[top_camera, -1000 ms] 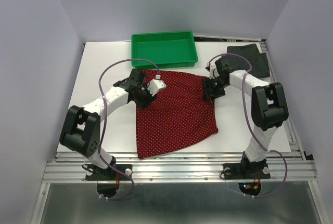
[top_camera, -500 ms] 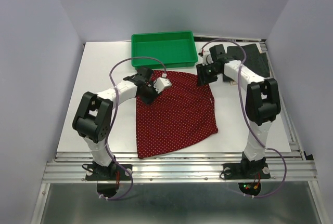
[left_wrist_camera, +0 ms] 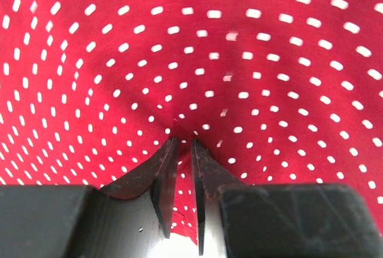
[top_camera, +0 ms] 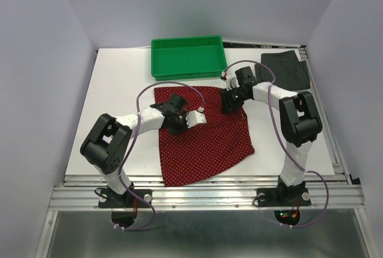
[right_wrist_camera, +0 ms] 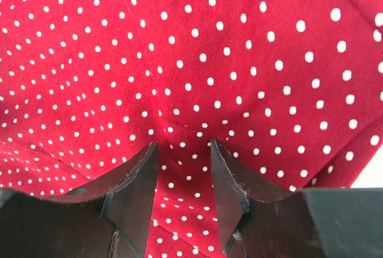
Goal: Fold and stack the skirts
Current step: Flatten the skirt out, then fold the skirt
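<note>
The dark red skirt with white dots lies spread flat in the middle of the table. My left gripper is on its upper left part. In the left wrist view its jaws are slightly open over the red cloth, with white table showing beneath. My right gripper is at the skirt's upper right edge. Its jaws stand apart over the red cloth. The charcoal-grey skirt lies at the back right. The orange-and-white skirt is out of view.
A green plastic tray stands at the back centre, just beyond the red skirt. The white table top ends at a metal rail near the arm bases. Purple walls close in both sides.
Both grippers have moved, the left one toward the near side and to the right, the right one to the left. The red skirt has shifted slightly nearer.
</note>
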You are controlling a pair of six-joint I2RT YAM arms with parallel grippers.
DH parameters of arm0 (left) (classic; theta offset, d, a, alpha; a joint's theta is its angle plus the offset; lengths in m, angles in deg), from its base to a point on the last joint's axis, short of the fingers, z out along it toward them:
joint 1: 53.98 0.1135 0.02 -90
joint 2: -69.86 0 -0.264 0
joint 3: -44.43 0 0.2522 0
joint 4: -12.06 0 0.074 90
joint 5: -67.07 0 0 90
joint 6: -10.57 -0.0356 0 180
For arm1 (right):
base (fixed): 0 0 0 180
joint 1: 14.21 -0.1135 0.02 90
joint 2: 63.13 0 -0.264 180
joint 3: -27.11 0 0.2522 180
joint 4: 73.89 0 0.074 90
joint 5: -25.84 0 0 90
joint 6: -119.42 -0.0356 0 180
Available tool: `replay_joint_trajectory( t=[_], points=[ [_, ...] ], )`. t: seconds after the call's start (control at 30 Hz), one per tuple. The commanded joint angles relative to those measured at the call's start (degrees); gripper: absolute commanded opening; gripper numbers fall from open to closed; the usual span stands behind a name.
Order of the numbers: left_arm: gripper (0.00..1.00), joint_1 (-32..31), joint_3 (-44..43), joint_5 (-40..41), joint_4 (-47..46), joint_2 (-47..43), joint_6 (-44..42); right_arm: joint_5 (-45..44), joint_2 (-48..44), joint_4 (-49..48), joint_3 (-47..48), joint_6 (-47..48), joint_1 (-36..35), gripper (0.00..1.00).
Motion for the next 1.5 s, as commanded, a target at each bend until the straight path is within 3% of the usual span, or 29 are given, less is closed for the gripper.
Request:
replay_joint_trajectory(
  t=[0.0, 0.13, 0.27, 0.43, 0.63, 0.8, 1.03, 1.27, 1.47],
  points=[
    [0.27, -3.9, 5.7, -3.1, 7.7, -1.1, -1.2, 0.1, -0.4, 5.3, -7.3, 2.4, -1.7, 0.46],
    [0.29, -4.5, 5.1, -4.7, 8.5, -3.3, 0.1, 1.4, -3.9, 7.2, -11.0, 3.5, -1.7, 0.45],
    [0.38, 2.1, -2.6, -12.6, 12.6, -5.2, 1.5, 3.4, -6.5, 10.2, -9.0, 5.8, -1.7, 0.48],
    [0.5, 13.9, -17.6, -21.6, 15.7, -4.8, 4.8, 4.1, -8.0, 11.3, 2.7, 8.2, -1.7, 0.69],
    [0.63, 23.3, -30.1, -20.5, 17.1, 3.9, 4.1, -0.2, 0.0, 12.6, 18.4, 15.7, -1.1, 0.69],
    [0.63, 27.9, -39.6, -21.8, 20.8, 12.6, 0.5, 1.0, 8.0, 16.0, 28.0, 20.7, 1.7, 0.64],
    [0.6, 28.7, -42.0, -20.1, 18.5, 18.8, -1.6, 3.2, 16.4, 20.3, 35.7, 28.4, 3.3, 0.6],
    [0.58, 28.6, -42.5, -19.1, 17.1, 24.2, -2.2, 3.3, 18.9, 22.2, 33.6, 33.4, 3.3, 0.54],
    [0.49, 28.6, -39.8, -18.4, 16.4, 25.2, -3.4, 3.4, 18.7, 22.3, 31.1, 34.7, 3.8, 0.5]
  ],
)
